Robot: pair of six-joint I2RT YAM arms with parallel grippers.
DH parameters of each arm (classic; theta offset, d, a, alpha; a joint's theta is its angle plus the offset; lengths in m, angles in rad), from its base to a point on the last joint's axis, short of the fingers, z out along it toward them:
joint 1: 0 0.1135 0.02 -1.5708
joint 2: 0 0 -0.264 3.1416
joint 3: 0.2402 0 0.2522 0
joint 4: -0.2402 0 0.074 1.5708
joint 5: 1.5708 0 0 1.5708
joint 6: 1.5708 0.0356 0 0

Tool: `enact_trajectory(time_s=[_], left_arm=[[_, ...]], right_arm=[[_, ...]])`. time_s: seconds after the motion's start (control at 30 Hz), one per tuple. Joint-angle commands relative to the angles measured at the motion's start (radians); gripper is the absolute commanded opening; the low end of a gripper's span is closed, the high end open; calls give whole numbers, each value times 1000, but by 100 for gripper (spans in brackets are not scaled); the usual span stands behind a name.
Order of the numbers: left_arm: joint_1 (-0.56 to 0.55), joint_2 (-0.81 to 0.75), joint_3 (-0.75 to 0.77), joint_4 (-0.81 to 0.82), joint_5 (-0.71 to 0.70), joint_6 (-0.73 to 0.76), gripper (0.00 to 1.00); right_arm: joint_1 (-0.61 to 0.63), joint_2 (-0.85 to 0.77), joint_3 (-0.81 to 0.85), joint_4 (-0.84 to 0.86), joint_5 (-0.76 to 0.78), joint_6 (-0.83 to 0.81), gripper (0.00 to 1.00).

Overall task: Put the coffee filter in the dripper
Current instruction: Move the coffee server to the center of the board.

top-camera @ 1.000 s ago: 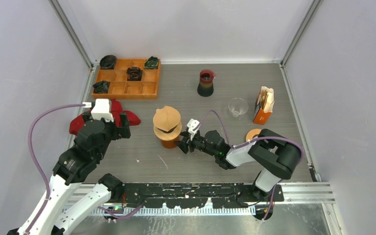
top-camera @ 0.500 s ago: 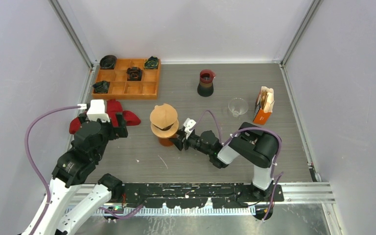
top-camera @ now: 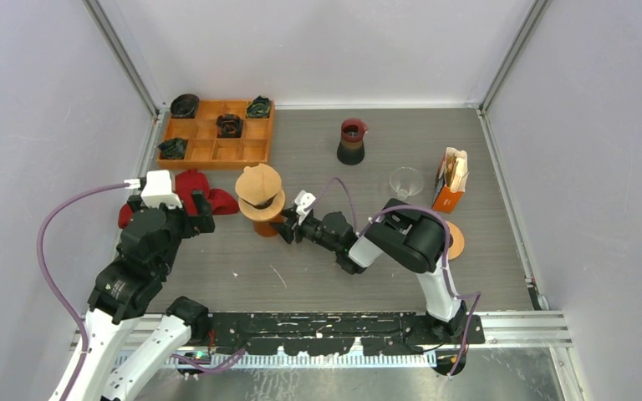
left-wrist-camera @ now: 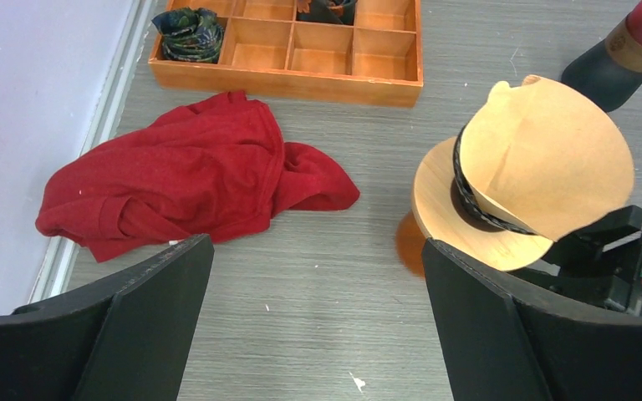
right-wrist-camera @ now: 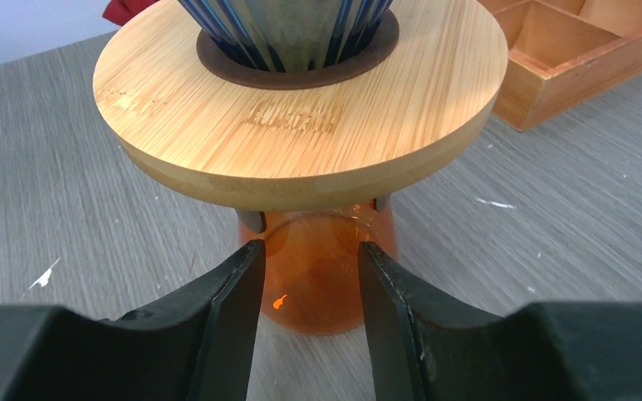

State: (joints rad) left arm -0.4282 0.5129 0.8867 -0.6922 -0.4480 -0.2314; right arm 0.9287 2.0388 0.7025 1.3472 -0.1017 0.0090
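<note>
Dripper (right-wrist-camera: 301,125) slid left since a second ago, coffee filter (top-camera: 258,180) sitting in it, your right end effector (right-wrist-camera: 309,251) pushing against the orange base (right-wrist-camera: 318,296) right below, left end effector (left-wrist-camera: 313,251) wide open.

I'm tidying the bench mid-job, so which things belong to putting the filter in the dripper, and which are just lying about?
Job: dripper with round wooden collar and orange glass base; brown paper coffee filter sitting in it; right pincer, pushing against the glass base.
Lying about: crumpled red cloth; orange wooden compartment tray; dark carafe with red top; clear glass funnel; orange cardboard box.
</note>
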Motion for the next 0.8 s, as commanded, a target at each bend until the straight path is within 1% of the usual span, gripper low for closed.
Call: enact_trajectory(time_s=[0.0,0.17,0.4,0.53,0.63,0.77], left_arm=[[18,-15,-3,66,13,-10,99],[29,-18,-6,69,20,-11,99],[40,-21,-6,70,38,-13,99],[43,-24,-7,70,41,-14,99],[45,-28,-9,72,44,-13,99],[49,-30,-8,74,56,-15,99]], right_arm=[[4,43,86,80,-4,-8,51],[4,61,126,62,-2,-4,53],[4,4,45,63,26,-9,58],[-1,-63,-42,55,72,-18,61],[-17,-143,-103,20,91,-15,65],[-55,-266,-141,-122,100,-3,67]])
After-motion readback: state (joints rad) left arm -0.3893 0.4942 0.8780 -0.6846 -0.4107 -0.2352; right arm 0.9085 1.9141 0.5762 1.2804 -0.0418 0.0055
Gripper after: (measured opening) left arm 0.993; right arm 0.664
